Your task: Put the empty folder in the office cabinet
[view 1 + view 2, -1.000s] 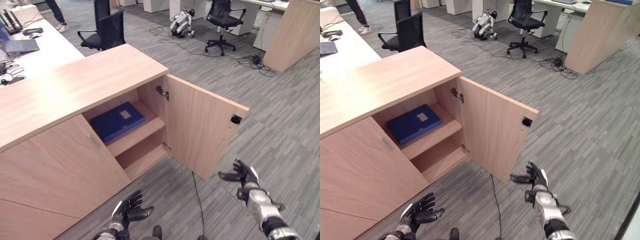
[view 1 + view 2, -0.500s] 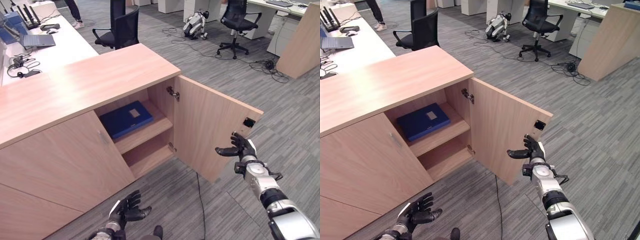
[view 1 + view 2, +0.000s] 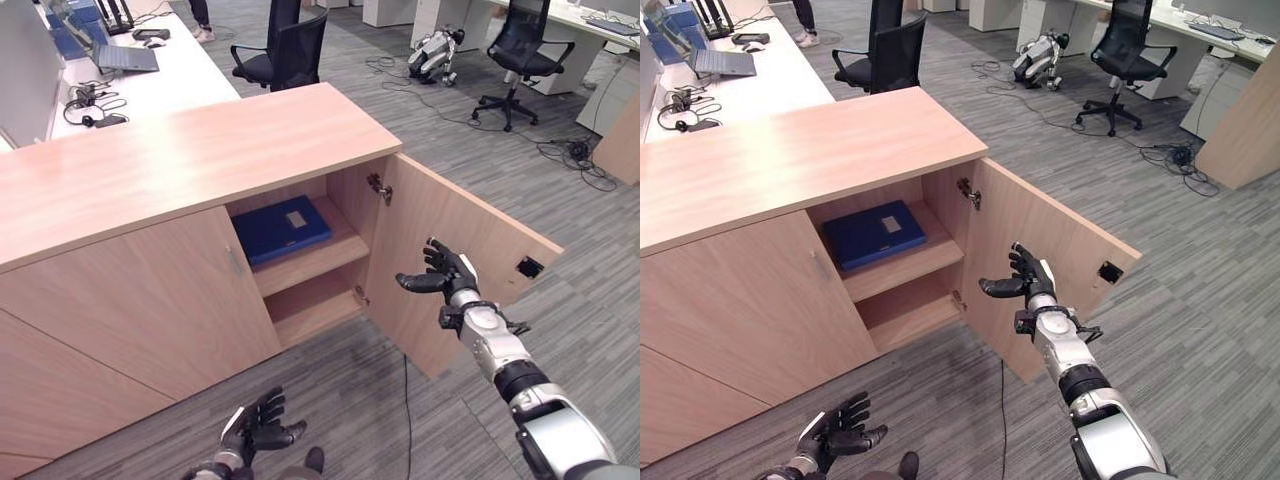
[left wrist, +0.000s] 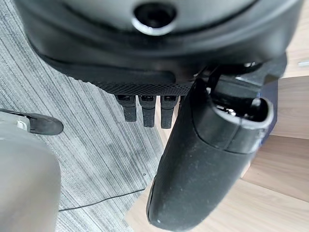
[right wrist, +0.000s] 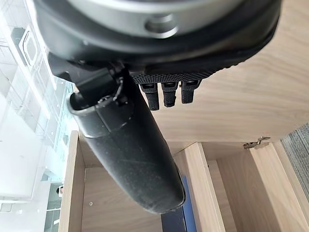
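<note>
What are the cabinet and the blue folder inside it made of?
The cabinet looks like pale wood board, probably laminate: smooth, matt, with faint grain. The blue folder on the upper shelf looks like stiff card or plastic, flat with a pale label; which one, the pictures leave open.

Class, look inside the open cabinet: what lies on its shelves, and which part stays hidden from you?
A blue folder lies flat on the upper shelf of the cabinet. The lower shelf looks bare. The space behind the closed left door is hidden.
</note>
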